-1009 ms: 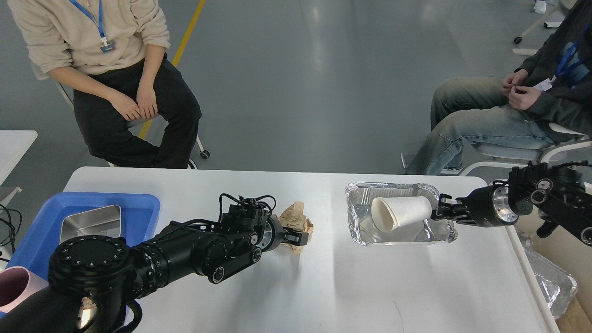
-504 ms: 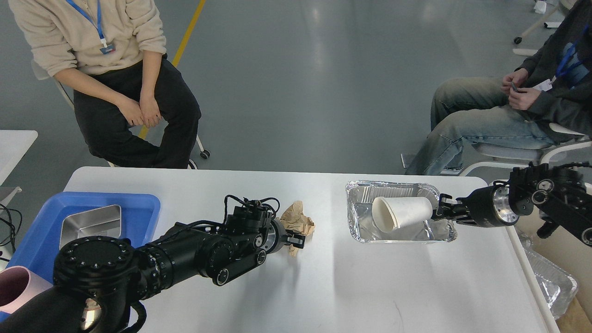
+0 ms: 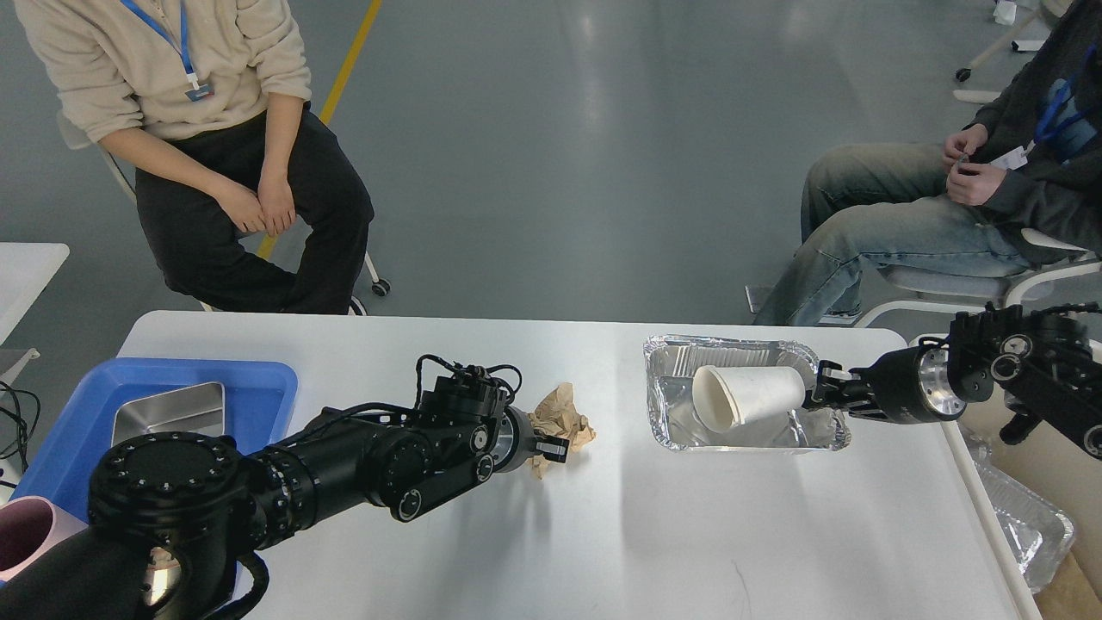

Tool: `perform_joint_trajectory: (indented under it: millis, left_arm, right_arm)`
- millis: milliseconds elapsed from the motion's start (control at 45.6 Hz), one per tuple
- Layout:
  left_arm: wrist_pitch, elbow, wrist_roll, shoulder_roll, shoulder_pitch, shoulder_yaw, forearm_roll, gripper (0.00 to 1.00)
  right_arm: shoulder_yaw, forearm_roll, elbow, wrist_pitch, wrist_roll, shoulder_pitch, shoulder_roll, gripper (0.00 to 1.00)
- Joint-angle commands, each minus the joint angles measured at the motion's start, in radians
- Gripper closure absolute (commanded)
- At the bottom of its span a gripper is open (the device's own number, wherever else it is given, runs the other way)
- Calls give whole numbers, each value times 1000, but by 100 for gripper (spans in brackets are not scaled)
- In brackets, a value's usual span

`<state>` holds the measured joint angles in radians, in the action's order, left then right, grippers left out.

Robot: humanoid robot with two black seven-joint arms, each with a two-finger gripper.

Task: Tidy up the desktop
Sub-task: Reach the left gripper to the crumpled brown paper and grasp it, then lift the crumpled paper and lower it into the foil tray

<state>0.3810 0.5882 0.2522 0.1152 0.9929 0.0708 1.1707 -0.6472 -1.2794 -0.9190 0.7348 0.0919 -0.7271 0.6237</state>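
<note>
Your desktop (image 3: 603, 534) fills the near half of the view: white, smooth, rounded corners, a faint dark scuff near the front. Left gripper (image 3: 551, 449) reaches low toward centre, fingers pinching the crumpled brown paper (image 3: 564, 419). Right gripper (image 3: 814, 396) comes in level from the right, clamped on the foil tray with the tipped white paper cup (image 3: 747, 395) in it.

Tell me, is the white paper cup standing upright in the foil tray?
No, the white paper cup lies on its side in the foil tray, its open mouth facing left.
</note>
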Motion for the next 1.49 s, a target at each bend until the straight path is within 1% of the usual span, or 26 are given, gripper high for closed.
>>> perform_joint_trajectory:
  millis: [0, 110, 197, 263, 307, 329, 438, 460, 482, 570, 658, 833, 943, 987, 1074, 1162, 1272, 1403, 1469]
  left_arm:
    - [53, 88, 18, -84, 33, -20, -29, 100]
    - [99, 231, 55, -198, 84, -58, -40, 100]
    - [182, 372, 99, -313, 122, -123, -57, 100]
    - [261, 476, 134, -400, 165, -210, -62, 100]
    - [317, 518, 151, -437, 197, -270, -63, 100]
    - [376, 544, 166, -463, 232, -334, -71, 100]
    - [547, 555, 203, -506, 348, -483, -118, 100]
    - [574, 552, 209, -512, 377, -503, -129, 100]
    - [579, 550, 213, -520, 404, -517, -141, 100]
    - [579, 550, 214, -549, 515, -525, -195, 100]
    - [579, 550, 214, -577, 573, -526, -227, 100]
    - [579, 539, 213, -585, 625, -528, -230, 100]
    - [579, 522, 214, -566, 627, -532, -227, 100]
    - [579, 515, 214, -534, 625, -531, -227, 100]
    - [579, 492, 214, -419, 616, -520, -226, 100]
    - [579, 443, 216, -307, 596, -502, -212, 100]
    - [489, 375, 216, -145, 558, -464, -203, 100]
    - [386, 303, 202, -28, 497, -402, -168, 100]
    - [354, 262, 194, 24, 463, -379, -148, 100]
  right_arm:
    - [1, 0, 0, 2, 0, 0, -1, 100]
    - [1, 0, 0, 2, 0, 0, -1, 100]
    - [1, 0, 0, 3, 0, 0, -1, 100]
    - [1, 0, 0, 3, 0, -2, -2, 100]
    - [1, 0, 0, 5, 0, -2, -2, 100]
    - [1, 0, 0, 5, 0, -2, -4, 100]
    - [1, 0, 0, 5, 0, -3, -4, 100]
    - [1, 0, 0, 5, 0, -3, -4, 100]
    - [1, 0, 0, 5, 0, -3, -2, 100]
    - [1, 0, 0, 5, 0, -5, -1, 100]
    - [1, 0, 0, 5, 0, -5, 1, 100]
    - [1, 0, 0, 5, 0, -6, 1, 100]
    - [1, 0, 0, 5, 0, -11, 1, 100]
    - [0, 0, 0, 6, 0, -11, 1, 100]
    - [1, 0, -1, 6, 0, -12, 1, 100]
    - [0, 0, -6, 6, 0, -14, 1, 100]
    - [-11, 0, -26, 6, 0, -12, 4, 100]
    - [-20, 0, -32, 6, 2, -9, 13, 100]
    - [-20, 0, -32, 6, 2, -9, 13, 100]
